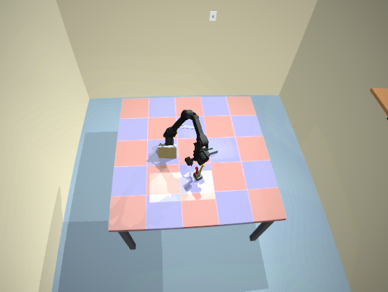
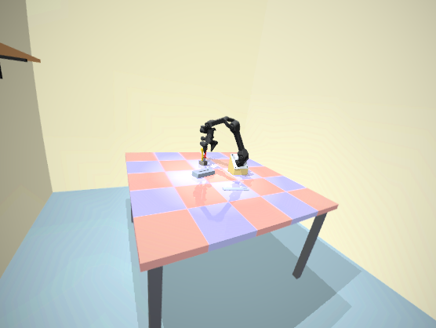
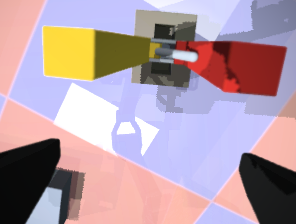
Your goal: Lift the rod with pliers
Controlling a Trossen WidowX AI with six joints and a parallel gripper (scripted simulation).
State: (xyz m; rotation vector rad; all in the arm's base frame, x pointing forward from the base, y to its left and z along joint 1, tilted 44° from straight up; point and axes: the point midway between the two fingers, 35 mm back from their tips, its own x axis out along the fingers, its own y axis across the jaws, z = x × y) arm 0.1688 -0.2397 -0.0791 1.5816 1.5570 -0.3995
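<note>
The locking pliers stand upright in the small grey holster (image 1: 197, 177) (image 2: 202, 162) (image 3: 143, 30), with a yellow handle (image 1: 202, 168) (image 2: 202, 154) (image 3: 70, 53) and a red handle (image 1: 197, 170) (image 3: 255, 67) spread apart. Their jaws are hidden. My gripper (image 1: 195, 161) (image 2: 208, 148) (image 3: 150, 154) is open and empty, above the table near the pliers. In the wrist view the handles lie beyond the fingertips, not between them. The grey channel block (image 1: 213, 150) (image 2: 203, 173) (image 3: 50, 207) is partly covered by the arm or a finger. The rod cannot be made out.
The arm's base stands by a yellowish box (image 1: 167, 152) (image 2: 237, 169). A thin pale strip (image 1: 187, 127) (image 2: 235, 189) lies on the checkered table (image 1: 233, 202) (image 2: 157, 235). A brown shelf (image 1: 380, 98) (image 2: 17, 52) is at the wall, away from the table.
</note>
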